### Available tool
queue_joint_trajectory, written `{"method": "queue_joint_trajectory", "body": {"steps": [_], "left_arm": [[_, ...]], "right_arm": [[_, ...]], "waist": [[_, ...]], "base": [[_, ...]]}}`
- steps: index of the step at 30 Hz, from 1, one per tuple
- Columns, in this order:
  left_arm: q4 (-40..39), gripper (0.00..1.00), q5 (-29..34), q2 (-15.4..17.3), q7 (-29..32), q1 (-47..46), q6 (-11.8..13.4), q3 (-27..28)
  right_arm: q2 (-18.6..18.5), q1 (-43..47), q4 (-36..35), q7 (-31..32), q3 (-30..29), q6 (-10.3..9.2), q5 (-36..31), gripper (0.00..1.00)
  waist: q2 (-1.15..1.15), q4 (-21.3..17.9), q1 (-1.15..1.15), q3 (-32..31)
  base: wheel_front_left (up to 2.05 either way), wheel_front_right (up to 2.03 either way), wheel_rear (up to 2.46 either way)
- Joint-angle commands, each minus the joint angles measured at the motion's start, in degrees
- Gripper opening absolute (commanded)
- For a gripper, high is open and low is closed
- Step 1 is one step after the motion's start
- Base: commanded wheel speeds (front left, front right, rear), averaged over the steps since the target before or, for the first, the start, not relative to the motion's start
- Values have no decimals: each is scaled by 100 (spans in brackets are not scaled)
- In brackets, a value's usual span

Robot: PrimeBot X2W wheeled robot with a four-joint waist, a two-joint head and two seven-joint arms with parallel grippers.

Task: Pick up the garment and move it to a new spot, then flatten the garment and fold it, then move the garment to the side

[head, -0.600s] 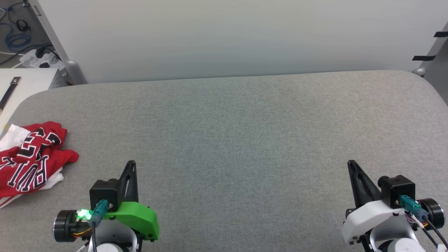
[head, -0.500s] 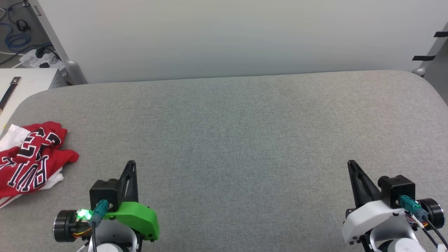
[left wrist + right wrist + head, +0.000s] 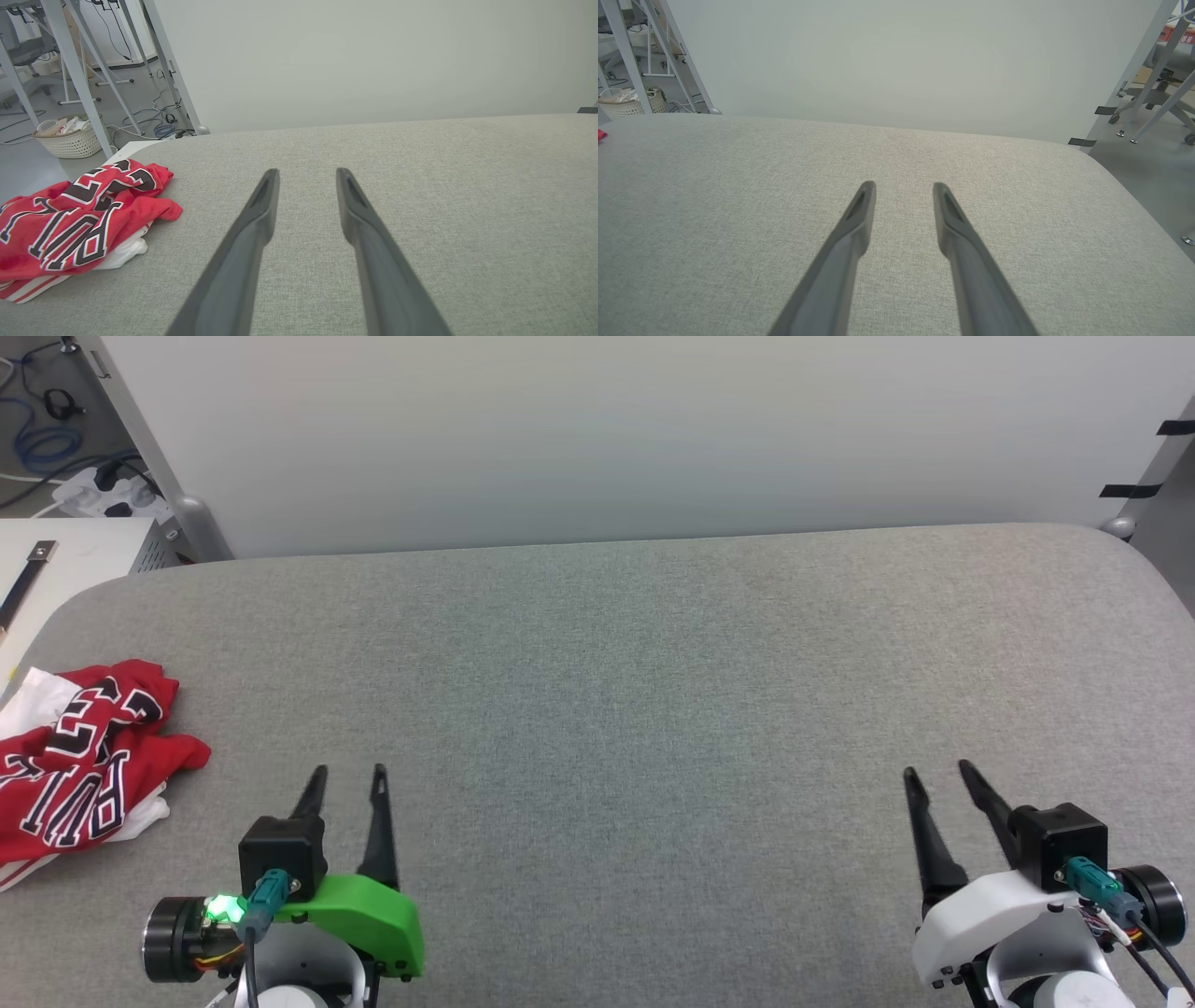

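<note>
The shirt (image 3: pixel 79 756) is seen crumpled in a heap at the left edge of the grey padded table (image 3: pixel 653 663), red cloth uppermost with black lettering showing and white cloth beneath (part of it is cut off by the head view's edge). The left gripper (image 3: pixel 349 770) is held over the table, near the shirt but apart from it, its fingers spread with nothing between them. The right gripper (image 3: pixel 936 769) is held well away on the right side, likewise spread and empty.
</note>
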Motion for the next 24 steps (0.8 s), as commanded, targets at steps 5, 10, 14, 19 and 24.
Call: {"method": "queue_joint_trajectory", "body": {"steps": [5,10,14,19,24], "left_arm": [[4,100,-10,-1,-45,-13,36,-17],[8,100,-25,-2,-105,-24,81,-43],[13,100,-41,-3,-153,-28,109,-59],[22,100,-63,-4,-213,-36,142,-83],[40,100,-88,-5,-271,-44,158,-109]], "right_arm": [[0,-4,4,-44,-36,-1,32,100],[1,-1,-5,-104,-80,-1,89,100],[1,4,-16,-151,-114,-1,133,100],[2,9,-38,-210,-140,-2,183,100],[3,21,-63,-267,-162,-2,232,100]], "waist": [[0,-1,0,5],[0,-1,0,7],[0,0,0,6],[0,4,0,8],[0,7,0,6]], "base": [[0,0,0],[0,0,0],[0,0,0],[0,0,0],[0,0,0]]}}
